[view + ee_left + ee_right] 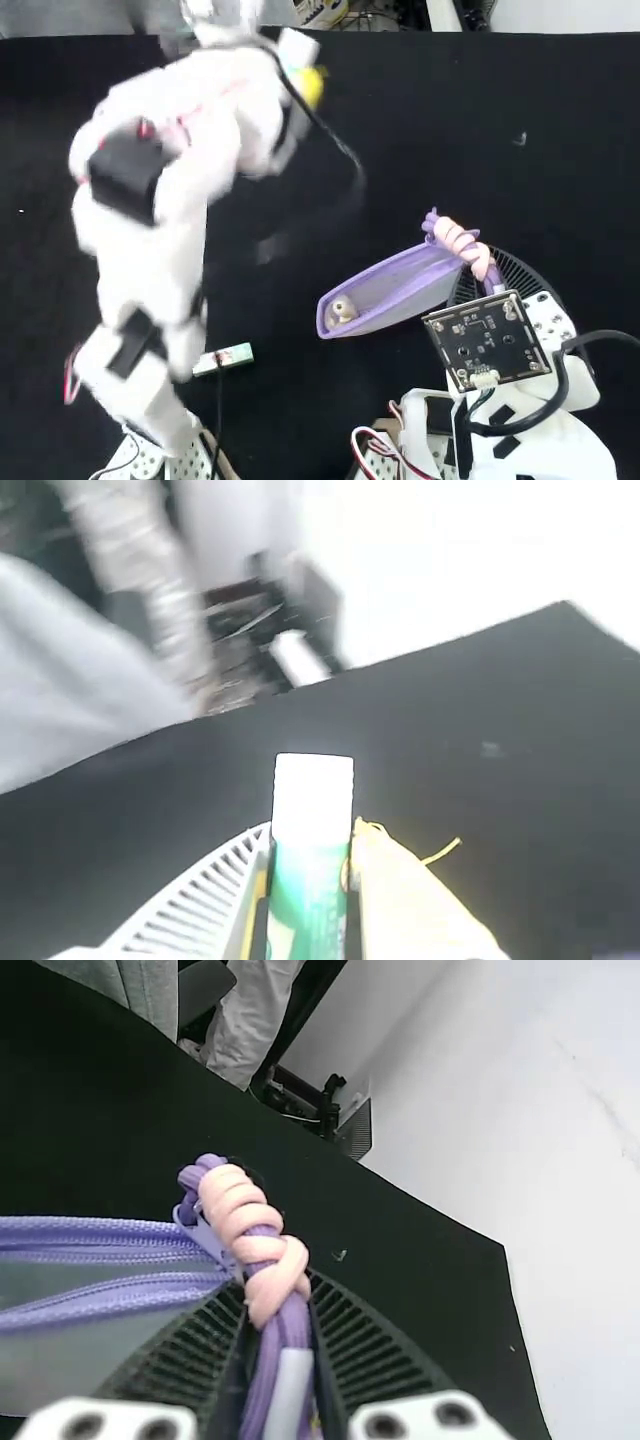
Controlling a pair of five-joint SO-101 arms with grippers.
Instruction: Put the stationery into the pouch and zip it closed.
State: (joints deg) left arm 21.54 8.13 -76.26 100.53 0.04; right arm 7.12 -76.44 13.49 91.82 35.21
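Black tabletop (500,120), cloth-covered, two white arms mounted at its near edge; a white wall and some clutter lie beyond the far edge.

Item 1. Left end effector (312,885): raised high over the far left part of the tabletop, its fingers pressed against a white-and-green stick (312,810). The stick's white end pokes out past the fingertips. One finger is white and ribbed, the other yellowish.

Item 2. Right end effector (277,1345): raised high at the near right, its black ribbed fingers clamped on the purple cord of the pouch's braided pull (250,1240).

Item 3. Pouch: lilac, long and narrow, held off the tabletop at one end and slanting down toward the middle. The zip is undone and the mouth gapes upward. Its pink-and-purple braided pull curls out from the raised end.

Item 4. Small beige object (342,311): inside the pouch, at the low end farthest from the right end effector. What kind of stationery it is I cannot tell.

Item 5. Loose white-and-green piece (224,358): flat on the tabletop near the left arm's base, well apart from the pouch.

Item 6. Bare circuit board (487,338): dark, square, fixed on the right arm's wrist, facing up, with a black cable (560,385) looping from it.
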